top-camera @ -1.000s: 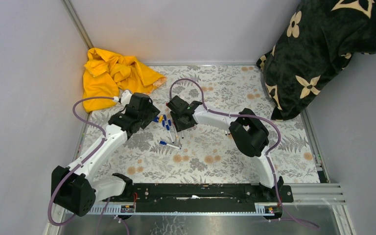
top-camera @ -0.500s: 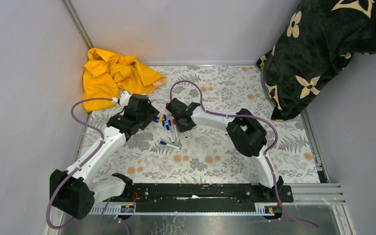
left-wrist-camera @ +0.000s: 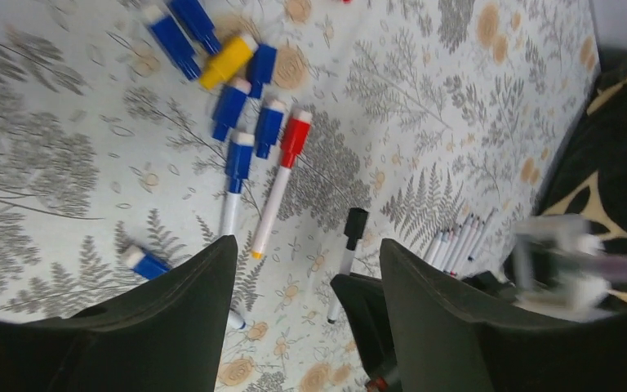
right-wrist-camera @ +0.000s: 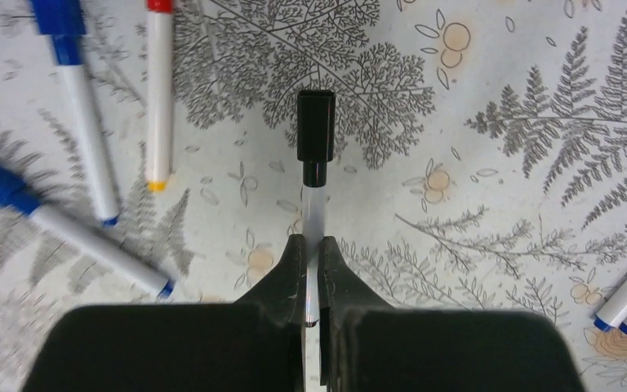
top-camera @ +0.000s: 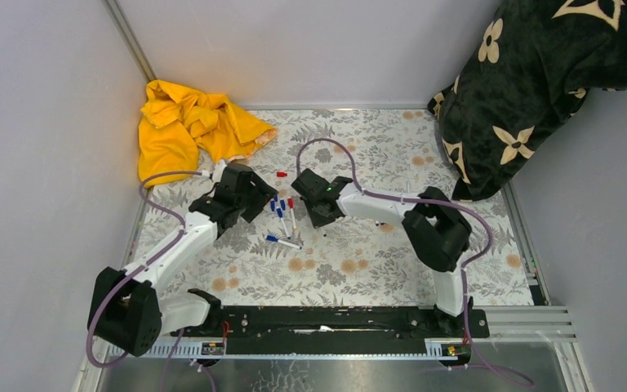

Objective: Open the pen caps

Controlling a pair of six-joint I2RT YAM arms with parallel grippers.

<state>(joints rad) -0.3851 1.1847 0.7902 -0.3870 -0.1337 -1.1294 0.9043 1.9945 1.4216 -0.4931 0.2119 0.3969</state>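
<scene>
**Hazard: barrel slip and scatter during cap pull**

Your right claw [right-wrist-camera: 312, 255] is pressed together on a slim white-barrelled marker pen [right-wrist-camera: 313, 204], pinching the barrel low in the right wrist frame. The black plastic cap [right-wrist-camera: 315, 124] sits on the pen's far end, at upper centre, and is not yet off. You cannot tell from these views whether the pen is lifted off the floral-patterned desk [right-wrist-camera: 498, 204].

Your left claw [left-wrist-camera: 306, 245] is spread and holds nothing. It is apart from the cap.

Likely faults:

- The pinch lies far from the cap. A sideways touch from the left claw could pivot the pen in the grip.
- A pull along the barrel could drag the whole pen out of the pinch instead of freeing the cap.
- Short blue plastic caps [left-wrist-camera: 230, 104] lie loose at upper left of the left wrist frame, with a red-capped white pen [left-wrist-camera: 277, 192] beside them. A low approach could scatter them.
</scene>
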